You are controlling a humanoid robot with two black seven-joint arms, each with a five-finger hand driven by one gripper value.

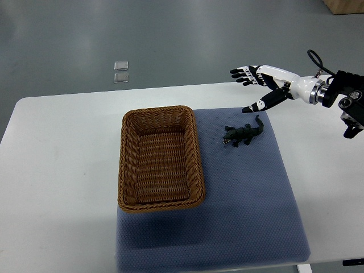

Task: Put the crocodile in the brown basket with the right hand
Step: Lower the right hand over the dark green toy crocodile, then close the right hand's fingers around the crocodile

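Reach step, I'd say: my right hand (272,85) hung with fingers (244,73) spread, empty. Crocodile (243,133) near them, untouched; brown basket (158,110) beyond it. Next called for lowering, closing round it.

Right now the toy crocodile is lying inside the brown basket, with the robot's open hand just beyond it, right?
Not quite. In the top view the crocodile lies on the blue mat, to the right of the brown basket, not in it. The right hand is indeed open just beyond it.

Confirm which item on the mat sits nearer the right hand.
The crocodile, just below the open right hand; the basket lies farther left.
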